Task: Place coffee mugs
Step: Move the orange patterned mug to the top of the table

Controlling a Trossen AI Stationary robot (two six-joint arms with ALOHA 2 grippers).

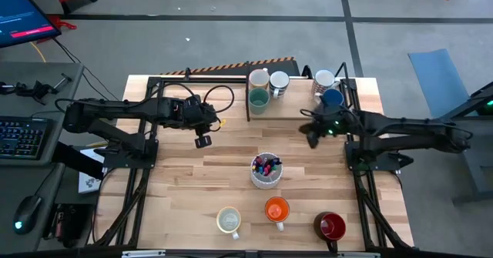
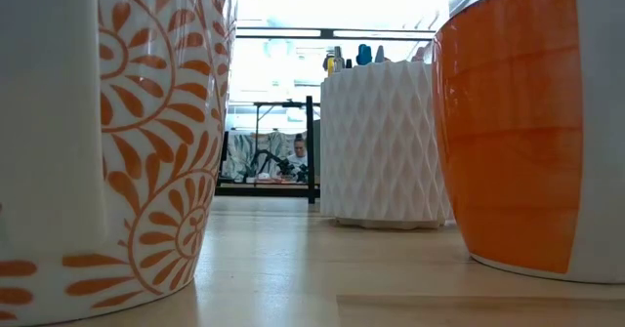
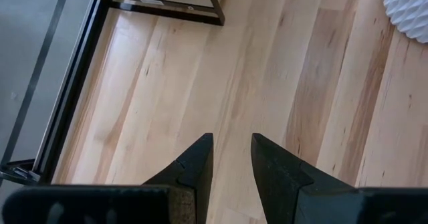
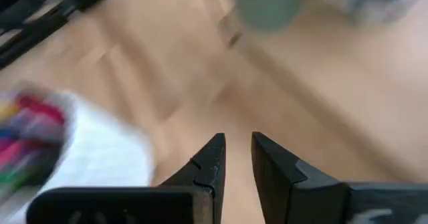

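Observation:
In the high view five mugs stand on a black-framed board at the table's far edge: cream [image 1: 258,78], white [image 1: 279,82], teal green [image 1: 258,99], grey-white [image 1: 325,80] and blue [image 1: 332,98]. Near the near edge stand the pale patterned mug [image 1: 229,221], the orange mug [image 1: 276,209] and the dark red mug [image 1: 330,227]. My left gripper [image 1: 202,141] hovers part open over bare wood left of centre [image 3: 232,144]. My right gripper [image 1: 312,139] hovers part open just near of the blue mug, over bare wood [image 4: 239,144]. Neither holds anything.
The white ribbed pen cup [image 1: 266,170] stands mid-table between the grippers and the near mugs; it also shows in the low view [image 2: 386,142]. The black frame's rail [image 3: 160,7] lies beyond my left gripper. Bare wood lies between the two grippers. A person sits far behind the table [image 2: 298,156].

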